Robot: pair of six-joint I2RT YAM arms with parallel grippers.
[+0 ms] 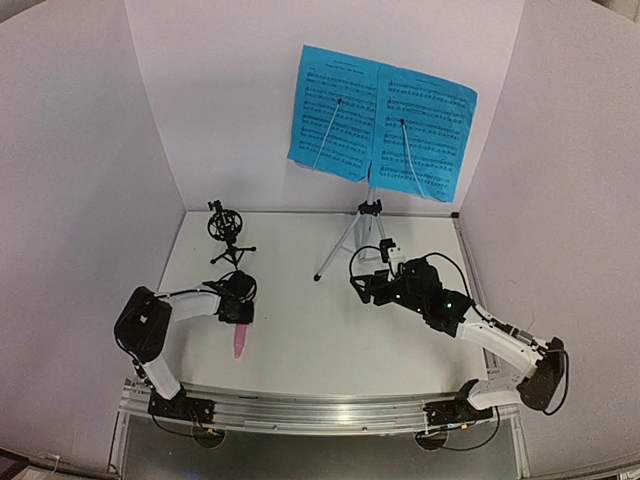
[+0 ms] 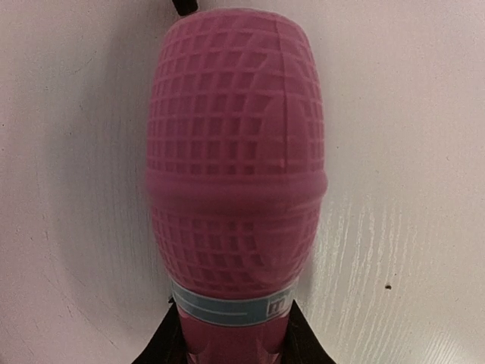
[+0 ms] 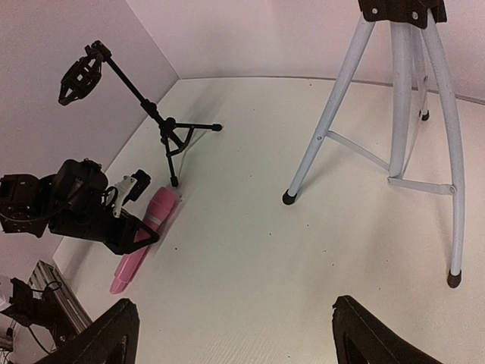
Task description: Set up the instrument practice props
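The pink microphone lies flat on the white table at the left, and its gridded head fills the left wrist view. My left gripper sits over its handle, with a black finger pressed against each side just behind the blue band. The black tripod mic holder stands behind it. The music stand's silver tripod holds two blue sheet-music pages. My right gripper hovers open near the tripod, empty.
White walls close in the table on the left, back and right. The tripod's rubber feet rest on the table ahead of my right gripper. A metal rail runs along the near edge by the arm bases.
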